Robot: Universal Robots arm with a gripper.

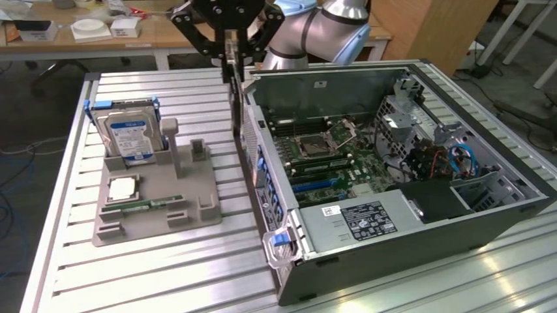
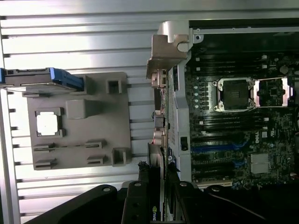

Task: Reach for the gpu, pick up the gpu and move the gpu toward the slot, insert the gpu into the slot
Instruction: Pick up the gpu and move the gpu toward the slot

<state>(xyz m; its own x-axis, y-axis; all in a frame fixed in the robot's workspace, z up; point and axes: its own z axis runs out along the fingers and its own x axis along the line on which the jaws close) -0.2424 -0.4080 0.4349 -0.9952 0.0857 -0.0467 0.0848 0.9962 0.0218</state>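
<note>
Black jaws at the end of the arm point(image 1: 322, 26) are clenched on the graphics card point(image 1: 233, 98). They grip it by its upper edge, so it hangs upright and edge-on, lifted clear of the ribbed metal surface point(image 1: 130, 280). In the exterior view the card hangs just outside the rear wall of the open computer case point(image 1: 418, 222), above the gap between the case and the grey holder point(image 1: 195, 189). From the wrist camera the card runs up between two dark fingers point(image 2: 135, 205), one pressed against each face, and its far end reaches beside the case's rear edge.

The slot point(image 1: 315, 185) is a blue strip among parallel dark ones on the green motherboard point(image 1: 353, 171), which lies flat inside the case. It sits between the square silver processor socket point(image 1: 315, 145) and the grey power supply point(image 1: 361, 218). The card is apart from the slot and not yet in it.

On the exterior view's left of the case, the holder carries a hard drive point(image 1: 129, 135) standing upright in blue brackets. A square processor chip point(image 1: 122, 189) lies flat in a recess, and a thin green memory stick point(image 1: 139, 205) lies near the holder's front edge.
</note>
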